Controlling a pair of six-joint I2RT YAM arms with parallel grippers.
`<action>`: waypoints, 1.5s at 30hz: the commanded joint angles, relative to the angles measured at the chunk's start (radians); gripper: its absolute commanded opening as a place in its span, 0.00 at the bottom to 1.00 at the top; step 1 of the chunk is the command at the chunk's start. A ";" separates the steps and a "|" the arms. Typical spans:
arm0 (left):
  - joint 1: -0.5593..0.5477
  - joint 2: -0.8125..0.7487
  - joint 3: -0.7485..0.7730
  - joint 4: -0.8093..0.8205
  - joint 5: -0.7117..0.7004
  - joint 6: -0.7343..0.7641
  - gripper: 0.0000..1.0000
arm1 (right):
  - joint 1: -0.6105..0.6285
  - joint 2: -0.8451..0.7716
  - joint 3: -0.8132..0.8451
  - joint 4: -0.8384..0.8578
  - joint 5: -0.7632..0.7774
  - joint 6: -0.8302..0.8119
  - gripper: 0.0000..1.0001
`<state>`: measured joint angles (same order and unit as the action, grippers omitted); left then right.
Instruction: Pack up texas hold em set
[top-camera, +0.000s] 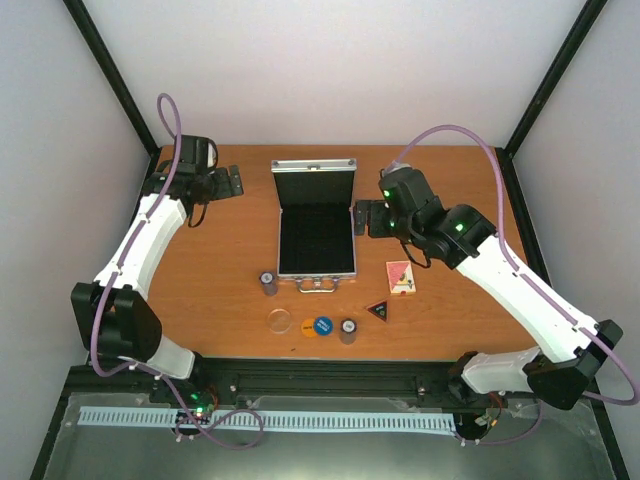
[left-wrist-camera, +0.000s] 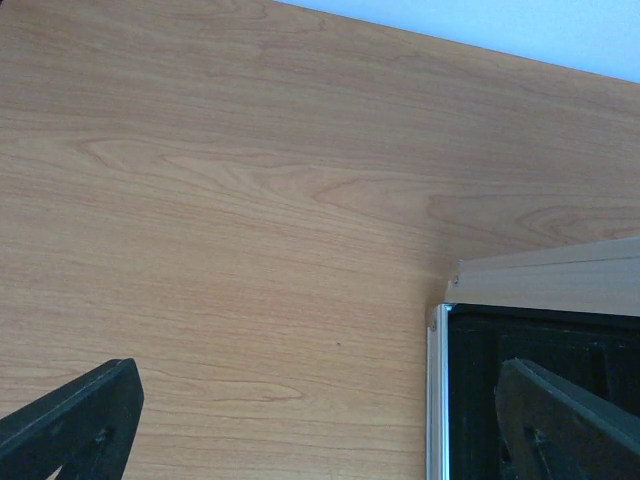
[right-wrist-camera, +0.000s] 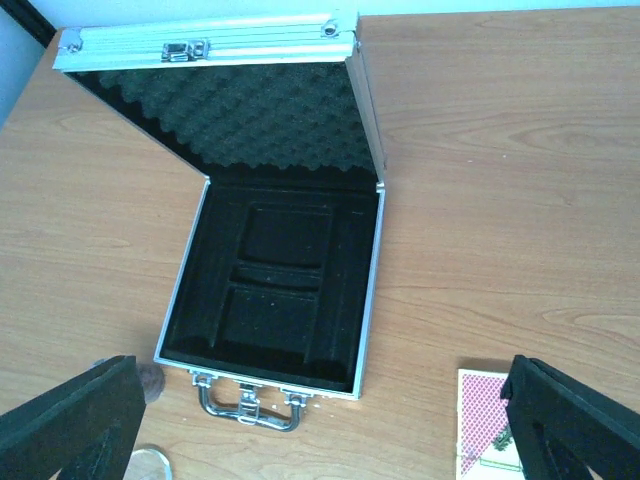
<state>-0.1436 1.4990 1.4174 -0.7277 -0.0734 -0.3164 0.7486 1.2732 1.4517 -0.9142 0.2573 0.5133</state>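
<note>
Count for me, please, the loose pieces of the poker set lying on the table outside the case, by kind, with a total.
Chip stacks: 2
Discs: 3, namely clear disc, orange disc, blue disc
Card deck: 1
Black triangle: 1
Total: 7, all outside the open case

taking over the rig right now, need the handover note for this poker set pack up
Left fingers: open, empty, by the case's far left corner.
Right fingers: open, empty, right of the case.
Silver aluminium case: mid-table, lid up, black-lined tray empty.
On the table near its handle: red card deck, black triangle, blue disc, orange disc, clear disc, left chip stack, right chip stack.
Done: case is open.
Left: put every piece in, then close the case.
</note>
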 joint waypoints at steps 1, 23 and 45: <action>-0.005 0.008 0.035 -0.013 0.011 0.018 1.00 | 0.005 0.011 0.029 -0.005 0.027 -0.060 1.00; -0.005 -0.010 -0.011 -0.052 0.042 0.023 1.00 | -0.278 0.322 -0.086 -0.080 -0.195 -0.235 0.89; -0.005 0.023 0.016 -0.079 0.013 0.028 1.00 | -0.281 0.501 -0.301 -0.023 -0.165 -0.254 0.90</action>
<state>-0.1436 1.5059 1.3975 -0.7834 -0.0563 -0.3012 0.4717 1.7470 1.1515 -0.9569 0.0696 0.2794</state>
